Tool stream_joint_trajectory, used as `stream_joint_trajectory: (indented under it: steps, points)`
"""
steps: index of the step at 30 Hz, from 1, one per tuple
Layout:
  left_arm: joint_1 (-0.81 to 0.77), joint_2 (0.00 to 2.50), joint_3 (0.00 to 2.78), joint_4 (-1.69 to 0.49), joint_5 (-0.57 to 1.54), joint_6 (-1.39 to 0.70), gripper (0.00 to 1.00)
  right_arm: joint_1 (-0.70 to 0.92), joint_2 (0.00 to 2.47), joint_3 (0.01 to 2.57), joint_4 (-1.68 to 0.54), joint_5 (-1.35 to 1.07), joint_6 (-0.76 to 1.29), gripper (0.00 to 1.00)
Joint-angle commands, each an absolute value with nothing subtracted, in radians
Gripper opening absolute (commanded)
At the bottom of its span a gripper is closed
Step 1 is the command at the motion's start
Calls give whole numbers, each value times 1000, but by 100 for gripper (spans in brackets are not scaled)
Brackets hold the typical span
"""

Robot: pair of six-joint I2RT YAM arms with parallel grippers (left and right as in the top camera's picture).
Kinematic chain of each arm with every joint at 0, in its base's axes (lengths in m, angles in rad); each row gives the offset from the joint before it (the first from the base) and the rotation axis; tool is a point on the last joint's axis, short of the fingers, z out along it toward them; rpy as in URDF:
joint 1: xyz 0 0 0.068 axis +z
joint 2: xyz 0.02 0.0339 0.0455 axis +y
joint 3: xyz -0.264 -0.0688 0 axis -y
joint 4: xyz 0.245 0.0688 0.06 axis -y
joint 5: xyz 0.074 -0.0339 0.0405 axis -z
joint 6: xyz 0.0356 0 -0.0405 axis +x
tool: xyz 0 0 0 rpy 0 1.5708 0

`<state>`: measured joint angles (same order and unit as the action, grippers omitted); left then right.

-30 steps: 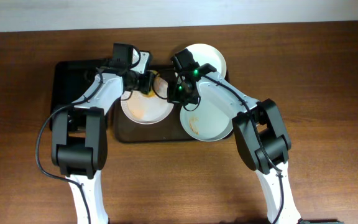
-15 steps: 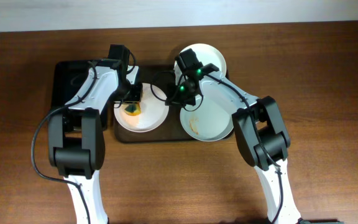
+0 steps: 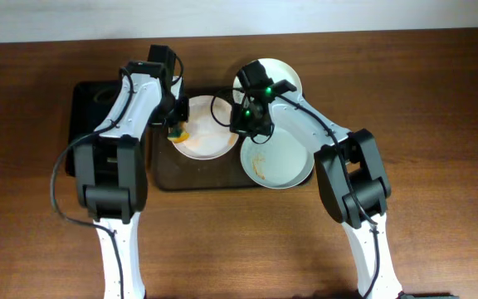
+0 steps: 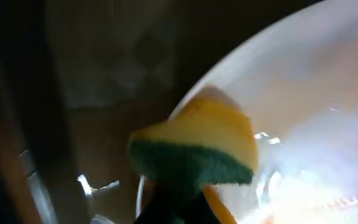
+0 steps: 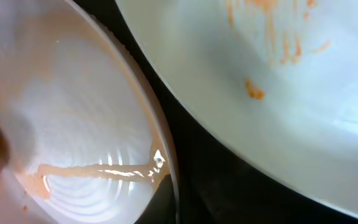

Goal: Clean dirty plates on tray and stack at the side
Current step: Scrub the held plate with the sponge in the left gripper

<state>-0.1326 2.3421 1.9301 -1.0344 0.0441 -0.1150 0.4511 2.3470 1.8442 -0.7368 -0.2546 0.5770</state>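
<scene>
Left end effector (image 3: pixel 175 124) is pinching sponge (image 4: pixel 197 146) at left rim of white plate (image 3: pixel 210 143) | right end effector (image 3: pixel 244 121) is pinching its right rim

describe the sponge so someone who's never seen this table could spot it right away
Start at the dark brown tray in the middle and find the white plate at its left end. At that plate's left rim, held by the left gripper, is the sponge: the only small wedge there, yellow with a dark green scouring face.
</scene>
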Motion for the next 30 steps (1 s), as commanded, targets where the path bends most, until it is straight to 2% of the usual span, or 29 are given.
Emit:
stream_joint_trajectory:
  steps: [1,4,6,7,9,11,12,16,20,21,22,25,28,30]
  points:
    - [-128,2452,1932,-1002,4,-154,1,478,2314,1851,-765,-121,581,4]
    - [-135,2466,1934,-1002,116,-128,1,484,2314,1851,-767,-122,580,4]
    - [-135,2466,1934,-1007,564,197,1,484,2314,1851,-768,-123,580,4]
    - [-135,2466,1934,-1011,648,257,1,484,2314,1851,-768,-123,580,4]
    - [-135,2466,1934,-1034,561,252,1,484,2314,1851,-767,-123,580,4]
    - [-134,2466,1934,-1073,330,10,1,484,2314,1851,-767,-123,580,4]
    - [-134,2466,1934,-1115,295,-49,1,484,2314,1851,-767,-124,580,4]
    - [-127,2466,1934,-1102,468,114,1,484,2314,1851,-767,-127,580,4]
    - [-119,2466,1934,-846,442,54,1,484,2314,1851,-764,-131,580,4]
    - [-120,2466,1934,-798,390,27,1,484,2314,1851,-764,-131,580,4]
    - [-121,2466,1934,-774,252,-37,1,484,2314,1851,-764,-130,580,4]
    - [-121,2466,1934,-892,-80,-170,1,484,2314,1851,-760,-131,580,4]
    - [-125,2466,1934,-1086,-20,-139,1,484,2314,1851,-760,-142,580,4]
    - [-127,2466,1934,-1102,169,46,1,484,2314,1851,-760,-146,580,4]
